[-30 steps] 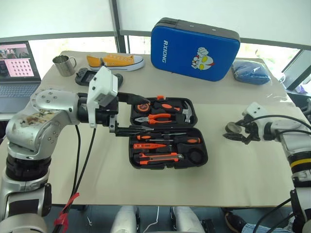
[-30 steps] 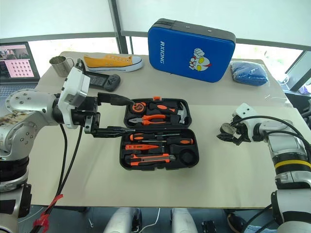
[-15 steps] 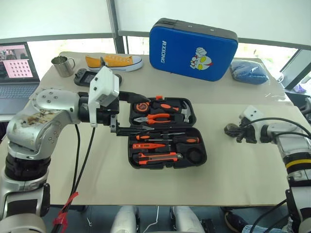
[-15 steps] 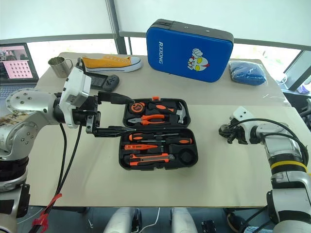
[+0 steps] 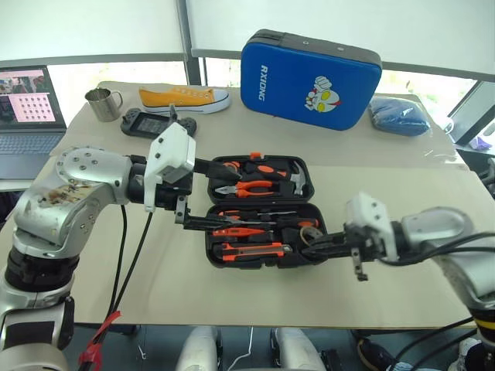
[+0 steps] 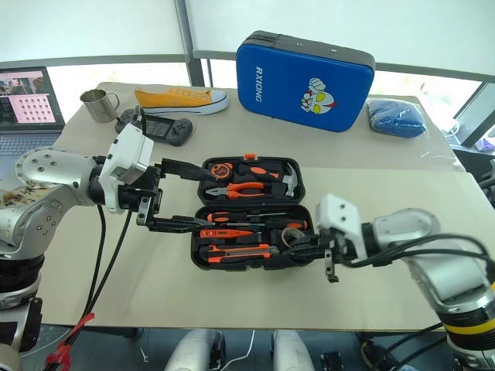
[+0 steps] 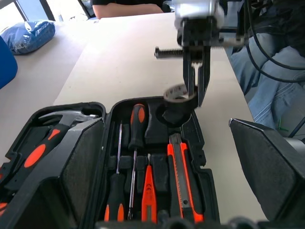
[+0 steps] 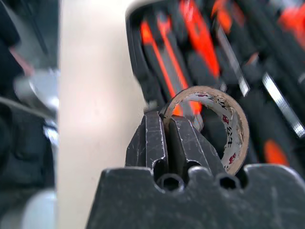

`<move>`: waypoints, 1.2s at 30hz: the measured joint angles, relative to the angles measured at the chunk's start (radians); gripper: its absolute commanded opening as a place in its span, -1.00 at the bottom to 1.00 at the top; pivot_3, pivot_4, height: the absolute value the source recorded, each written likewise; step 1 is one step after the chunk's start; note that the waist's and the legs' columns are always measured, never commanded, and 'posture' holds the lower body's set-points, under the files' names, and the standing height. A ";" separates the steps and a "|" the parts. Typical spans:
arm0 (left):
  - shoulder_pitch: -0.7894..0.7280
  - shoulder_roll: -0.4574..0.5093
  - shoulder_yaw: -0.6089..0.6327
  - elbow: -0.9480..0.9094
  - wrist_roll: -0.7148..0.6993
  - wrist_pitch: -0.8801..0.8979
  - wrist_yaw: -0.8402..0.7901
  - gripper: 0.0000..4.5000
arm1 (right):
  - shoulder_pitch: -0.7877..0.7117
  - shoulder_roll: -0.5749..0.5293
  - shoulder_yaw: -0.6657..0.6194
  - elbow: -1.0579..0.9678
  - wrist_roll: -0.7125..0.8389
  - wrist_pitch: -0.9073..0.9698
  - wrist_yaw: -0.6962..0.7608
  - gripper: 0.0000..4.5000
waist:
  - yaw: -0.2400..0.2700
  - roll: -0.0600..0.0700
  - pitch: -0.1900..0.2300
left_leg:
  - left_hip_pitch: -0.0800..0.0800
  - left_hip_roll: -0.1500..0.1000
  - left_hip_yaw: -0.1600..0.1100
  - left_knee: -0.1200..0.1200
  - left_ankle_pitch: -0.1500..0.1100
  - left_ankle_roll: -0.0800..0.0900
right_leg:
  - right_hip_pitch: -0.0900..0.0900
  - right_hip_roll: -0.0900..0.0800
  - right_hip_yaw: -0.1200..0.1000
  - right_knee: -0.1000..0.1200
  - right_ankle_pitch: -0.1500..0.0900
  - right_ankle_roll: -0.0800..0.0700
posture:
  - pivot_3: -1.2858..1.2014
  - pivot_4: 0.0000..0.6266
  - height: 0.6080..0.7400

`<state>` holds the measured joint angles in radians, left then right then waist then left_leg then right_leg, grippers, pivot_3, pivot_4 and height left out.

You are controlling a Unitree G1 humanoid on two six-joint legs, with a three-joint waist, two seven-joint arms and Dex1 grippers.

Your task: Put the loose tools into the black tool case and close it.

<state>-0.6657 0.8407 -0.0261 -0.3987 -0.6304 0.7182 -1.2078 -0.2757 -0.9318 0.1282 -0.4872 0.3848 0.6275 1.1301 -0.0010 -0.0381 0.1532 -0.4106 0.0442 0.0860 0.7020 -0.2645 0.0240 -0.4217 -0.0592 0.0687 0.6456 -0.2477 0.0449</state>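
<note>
Beige covering runs across the whole table (image 5: 387,286), windows behind it, with a blue cartoon case (image 5: 309,68), a yellow shoe (image 5: 183,96) and a metal mug (image 5: 101,103) along the far edge. From the left eye, the black tool case (image 5: 263,207) lies open mid-table. The right gripper (image 5: 312,249) reaches in from the near right corner, and its fingers are pinched on the tape roll (image 5: 308,235), held just over the case's front right corner. The left gripper (image 5: 209,193) has its jaws spread wide at the case's left side, one finger over the lid half, one over the tray half.

The right eye shows the same layout. The lower finger hangs close above the screwdrivers, so I'd worry that any drift would nudge them out of their slots.

From the left wrist, the roll dangles from the other arm's closed tips above the round pocket (image 7: 172,114), tilted rather than flat. Released like that, it could catch on the pocket's rim or land across the utility knife (image 7: 182,175), and the lid would then not shut.

From the right wrist, only one wall of the ring (image 8: 214,119) sits between the fingers. That thin grip looks liable to let the roll swing or slip before it is over the pocket.
</note>
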 measured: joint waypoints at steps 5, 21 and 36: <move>-0.001 0.000 -0.011 0.000 0.000 0.000 -0.002 1.00 | 0.000 -0.049 0.073 0.074 -0.154 -0.115 -0.019 -0.99 | 0.001 0.000 0.000 | 0.000 0.000 0.001 0.000 0.000 0.000 | -0.001 0.000 0.000 0.000 0.000 0.000 | 0.03 -0.52 1.00; -0.005 -0.001 -0.017 0.002 0.005 -0.001 0.003 1.00 | 0.006 -0.052 0.051 0.000 -0.123 -0.085 0.001 0.64 | 0.011 0.000 0.000 | -0.001 0.000 0.000 0.000 0.000 0.000 | 0.000 0.000 0.000 0.000 0.000 0.000 | 0.03 -0.52 1.00; 0.393 0.059 0.065 0.145 0.215 -0.133 0.170 -0.23 | -0.085 -0.015 -0.264 0.301 0.087 0.138 -0.111 -0.12 | 0.007 0.000 0.000 | 0.001 0.001 0.002 -0.003 0.000 0.000 | -0.001 0.000 0.000 -0.001 0.000 -0.001 | 0.03 -0.52 1.00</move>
<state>-0.2725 0.9000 0.0392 -0.2540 -0.4159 0.5855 -1.0377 -0.3608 -0.9468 -0.1363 -0.1864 0.4715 0.7657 1.0186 0.0061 -0.0382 0.1532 -0.4100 0.0453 0.0884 0.6994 -0.2648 0.0244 -0.4222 -0.0593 0.0688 0.6443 -0.2478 0.0440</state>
